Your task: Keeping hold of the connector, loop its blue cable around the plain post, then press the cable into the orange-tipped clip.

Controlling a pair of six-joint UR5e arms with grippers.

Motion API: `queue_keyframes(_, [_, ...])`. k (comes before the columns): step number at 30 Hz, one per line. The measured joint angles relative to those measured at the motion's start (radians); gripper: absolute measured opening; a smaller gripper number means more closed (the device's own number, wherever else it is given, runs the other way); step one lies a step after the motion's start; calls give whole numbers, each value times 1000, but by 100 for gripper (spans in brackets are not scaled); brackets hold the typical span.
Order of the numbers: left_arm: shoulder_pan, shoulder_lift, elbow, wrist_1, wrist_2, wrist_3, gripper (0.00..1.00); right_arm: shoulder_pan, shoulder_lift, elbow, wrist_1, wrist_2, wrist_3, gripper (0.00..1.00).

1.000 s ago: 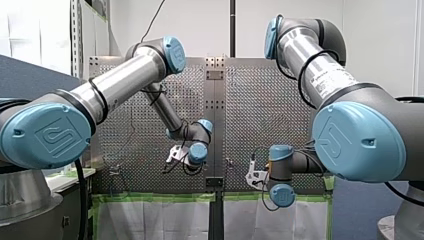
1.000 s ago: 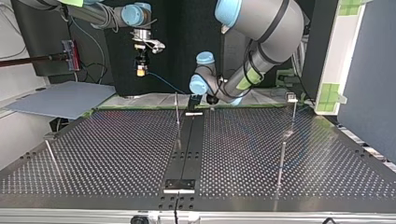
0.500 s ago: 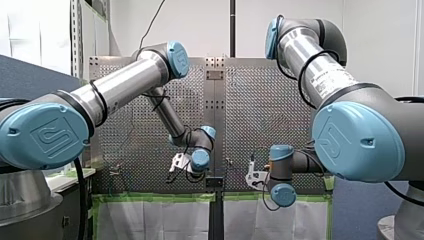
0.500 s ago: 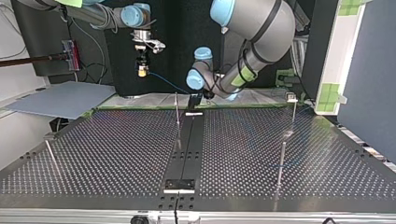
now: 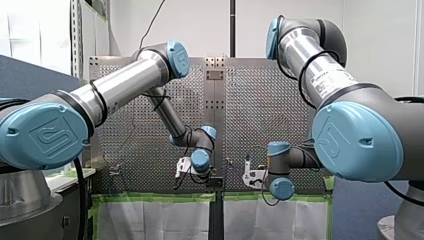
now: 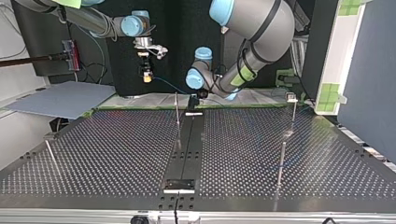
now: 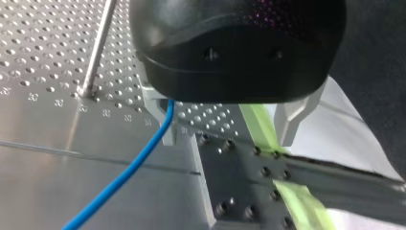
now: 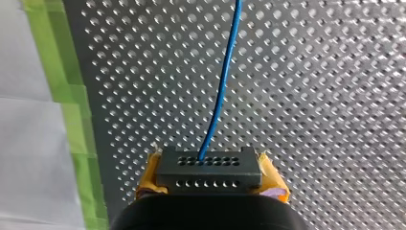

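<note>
My right gripper (image 8: 209,175) pinches the connector (image 8: 208,165), my left gripper (image 7: 227,139) gapes with the blue cable (image 7: 129,170) seemingly loose by one finger: looping and clipping not yet done.

place: robotics lab | cues: perforated metal table (image 6: 102,140), green masking tape (image 5: 150,198), blue-grey partition panel (image 6: 369,70)
</note>
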Motion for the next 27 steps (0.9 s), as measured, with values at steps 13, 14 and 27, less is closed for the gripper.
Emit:
queue_keyframes(13, [11, 1, 0, 7, -28, -127, 100, -26, 0, -24, 117, -59, 14, 0])
queue_keyframes(14, [11, 1, 0, 11, -31, -136, 100, -28, 0, -25, 119, -61, 14, 0])
queue_keyframes(27, [6, 0, 0, 84, -110, -262, 100, -44, 0, -30, 135, -111, 26, 0])
